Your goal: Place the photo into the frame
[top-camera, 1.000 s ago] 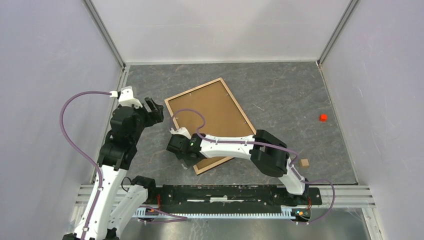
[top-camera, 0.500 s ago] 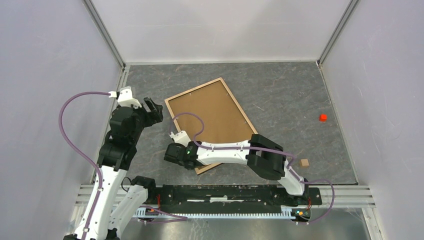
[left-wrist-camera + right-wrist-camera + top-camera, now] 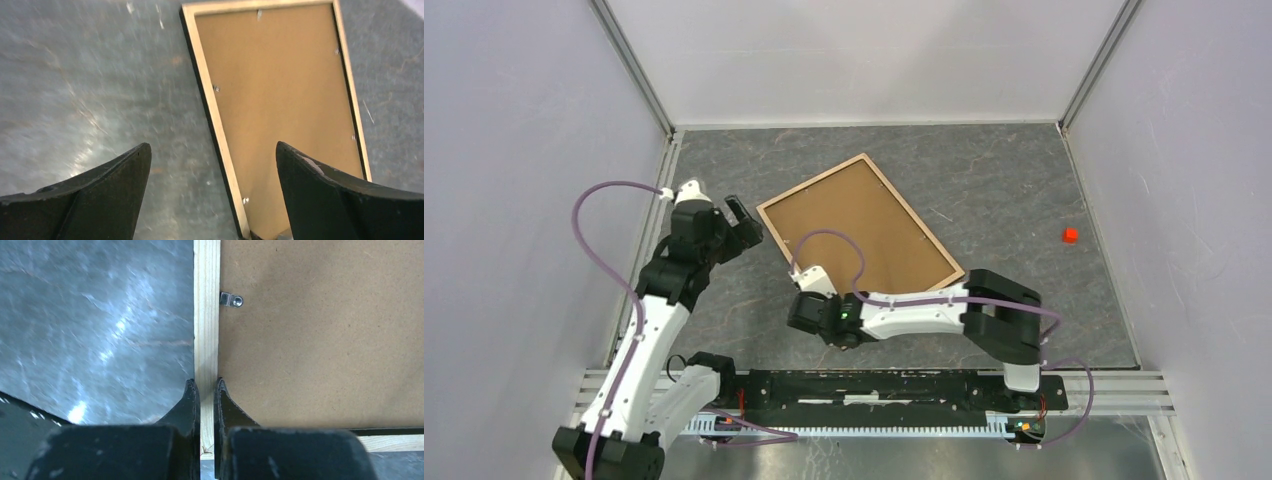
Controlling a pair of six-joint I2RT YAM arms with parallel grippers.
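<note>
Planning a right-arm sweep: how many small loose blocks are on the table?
1: a red block near the table's right edge, far right of the frame. The right arm covers part of the table's near side, so another may be hidden there.

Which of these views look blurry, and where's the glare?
Left wrist view: table smeared, soft glare lower left; frame fairly clear. Right wrist view: frame rim and clip sharp, table streaked with bright glints. Top view: evenly lit, sharp.
</note>
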